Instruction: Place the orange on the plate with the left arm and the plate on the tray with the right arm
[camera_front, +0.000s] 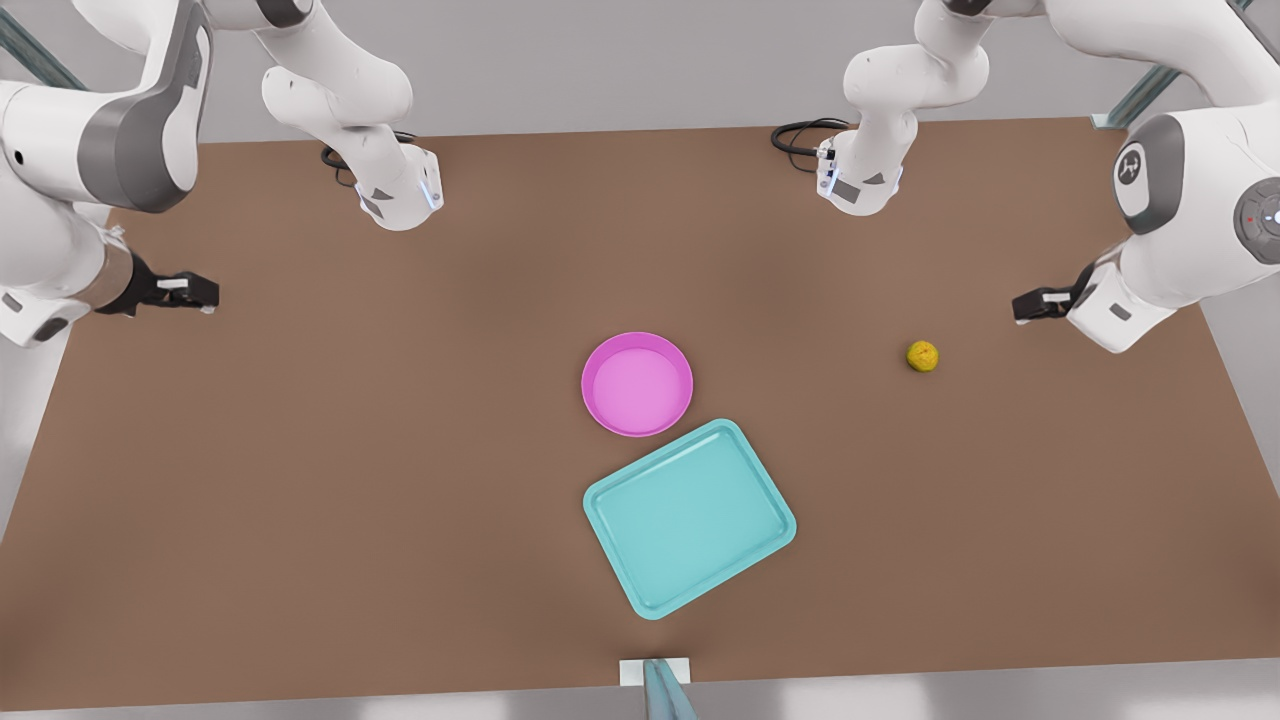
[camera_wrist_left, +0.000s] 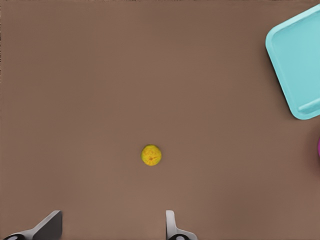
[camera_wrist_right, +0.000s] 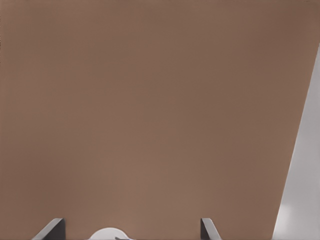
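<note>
The small yellow-orange orange (camera_front: 922, 356) lies alone on the brown table toward the front view's right. My left gripper (camera_front: 1030, 305) hovers just right of it, open and empty; the left wrist view shows the orange (camera_wrist_left: 151, 155) ahead of the spread fingers of the left gripper (camera_wrist_left: 111, 222). Mid-table sits the pink plate (camera_front: 637, 384), empty, its rim almost touching a corner of the turquoise tray (camera_front: 689, 517), which lies skewed just in front of it. My right gripper (camera_front: 195, 292) waits open at the front view's far left, over bare table (camera_wrist_right: 131, 227).
A corner of the tray (camera_wrist_left: 300, 60) and a sliver of the plate (camera_wrist_left: 318, 147) appear in the left wrist view. The table edge (camera_wrist_right: 300, 190) runs close beside the right gripper. A small white-and-grey fixture (camera_front: 656, 680) sits at the near table edge.
</note>
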